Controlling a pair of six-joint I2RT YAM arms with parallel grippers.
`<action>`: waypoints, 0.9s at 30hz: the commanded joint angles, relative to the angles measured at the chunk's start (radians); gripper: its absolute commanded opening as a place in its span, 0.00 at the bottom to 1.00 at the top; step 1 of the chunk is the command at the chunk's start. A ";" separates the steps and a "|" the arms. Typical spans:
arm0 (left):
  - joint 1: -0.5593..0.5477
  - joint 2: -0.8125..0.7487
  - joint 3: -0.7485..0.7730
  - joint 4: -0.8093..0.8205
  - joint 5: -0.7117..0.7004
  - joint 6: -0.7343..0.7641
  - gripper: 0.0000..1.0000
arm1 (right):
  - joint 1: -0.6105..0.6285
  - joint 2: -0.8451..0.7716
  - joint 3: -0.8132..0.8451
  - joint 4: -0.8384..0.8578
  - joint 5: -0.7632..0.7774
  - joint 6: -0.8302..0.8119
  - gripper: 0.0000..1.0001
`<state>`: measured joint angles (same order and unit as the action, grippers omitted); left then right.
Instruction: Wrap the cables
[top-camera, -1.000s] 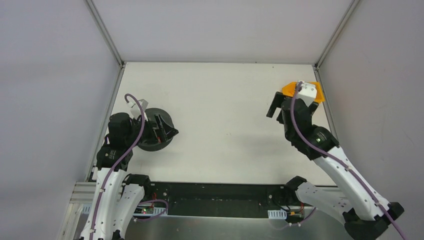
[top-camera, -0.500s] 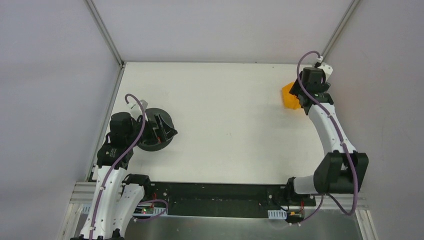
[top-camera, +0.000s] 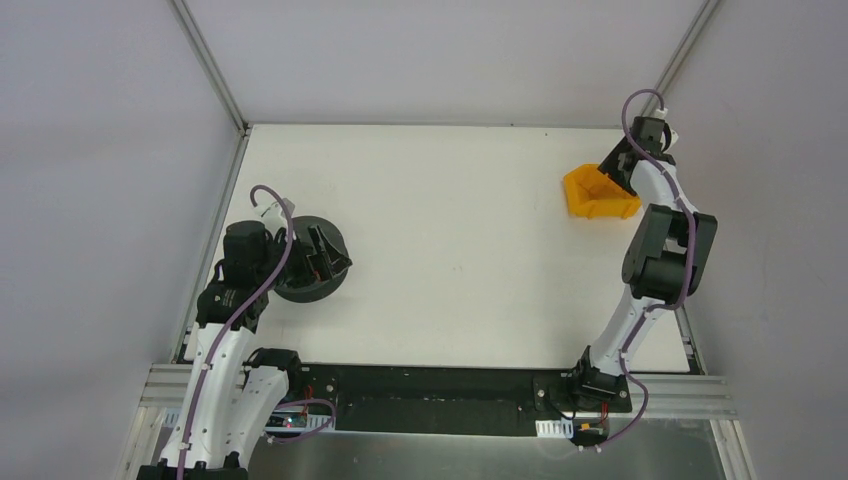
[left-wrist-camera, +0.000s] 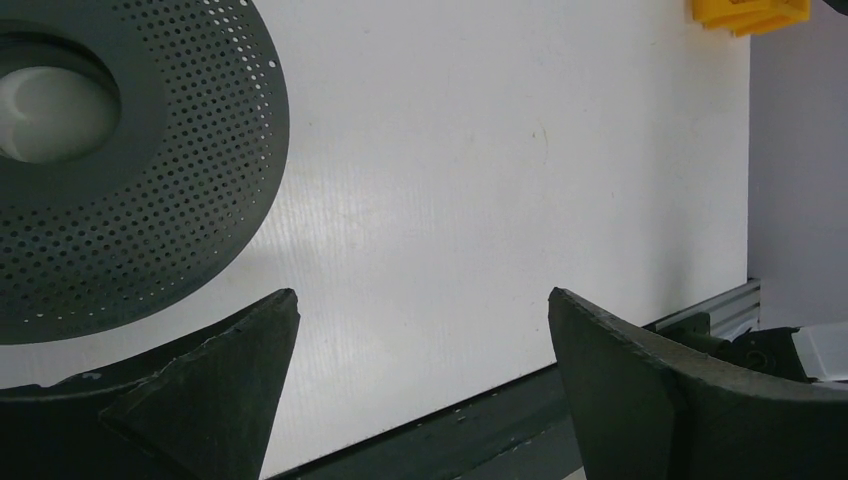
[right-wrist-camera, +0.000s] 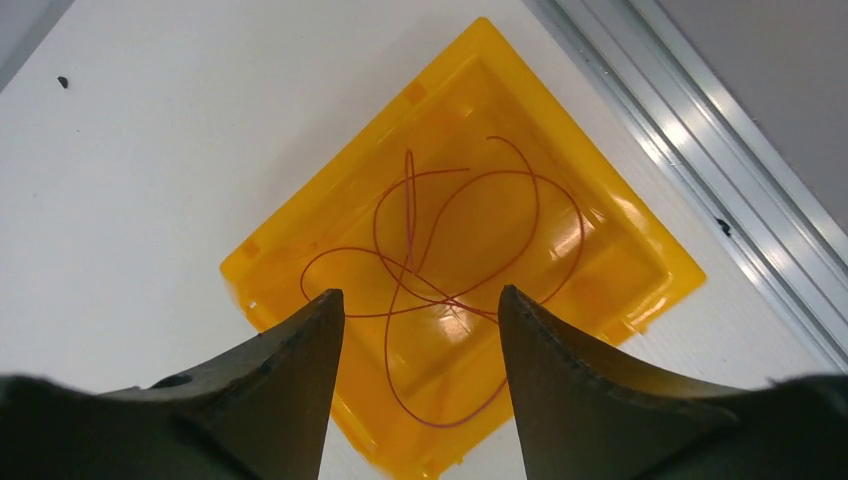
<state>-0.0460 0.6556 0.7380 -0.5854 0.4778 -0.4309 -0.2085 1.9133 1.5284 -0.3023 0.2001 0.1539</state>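
Observation:
A very thin reddish-brown cable (right-wrist-camera: 455, 250) lies in loose loops inside a yellow tray (right-wrist-camera: 300, 235). My right gripper (right-wrist-camera: 420, 300) hovers open above the tray, its jaws apart on either side of the loops, holding nothing. In the top view the tray (top-camera: 585, 200) sits at the far right and the right gripper (top-camera: 617, 167) is over its far edge; the cable is too thin to see there. A black perforated spool (left-wrist-camera: 150, 170) lies at the left (top-camera: 300, 285). My left gripper (left-wrist-camera: 420, 300) is open and empty beside the spool (top-camera: 330, 257).
An aluminium frame rail (right-wrist-camera: 700, 150) runs just past the tray on the right. The enclosure walls stand close on left and right (top-camera: 760, 200). A black base rail (top-camera: 440, 385) runs along the near table edge.
The right arm swung from near the table's right middle out to the far right corner and now points down over the yellow tray. The left arm has barely moved.

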 joint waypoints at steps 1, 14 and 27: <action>0.000 -0.017 0.033 -0.016 -0.052 -0.008 0.94 | -0.002 0.048 0.079 0.017 -0.048 0.032 0.61; 0.000 -0.017 0.035 -0.031 -0.107 -0.009 0.92 | -0.003 0.127 0.120 0.062 0.003 0.007 0.38; 0.001 0.006 0.048 -0.050 -0.110 0.000 0.99 | 0.014 -0.083 0.252 -0.161 -0.134 0.099 0.00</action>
<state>-0.0456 0.6502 0.7399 -0.6289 0.3809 -0.4305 -0.2085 2.0068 1.6932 -0.3618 0.1532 0.1837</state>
